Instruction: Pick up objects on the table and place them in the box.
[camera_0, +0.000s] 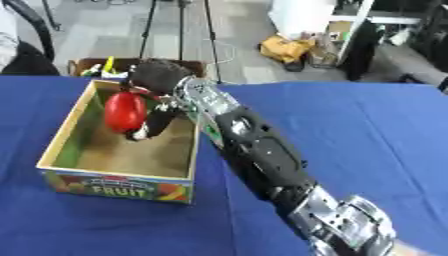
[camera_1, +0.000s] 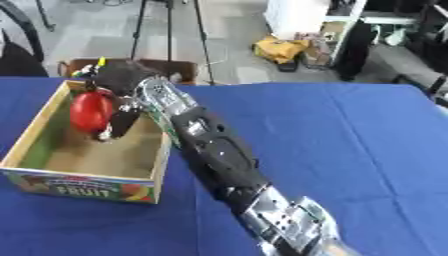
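Right hand (camera_0: 153, 100) grasps red fruit (camera_0: 125, 111) over box (camera_0: 61, 137), far end. Fruit probably smooth, rigid, light; hold around its middle.

The right hand (camera_1: 118, 107) curls round a red object (camera_1: 90, 111) — inside the open box (camera_1: 83, 187), above its floor.

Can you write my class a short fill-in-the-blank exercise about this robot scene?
1. The right hand holds a round object coloured ____.
2. The hand is over the open ____, whose front reads FRUIT.
3. The tablecloth is ____.
4. The robot's ____ hand is out of view.

Answers: red; box; blue; left
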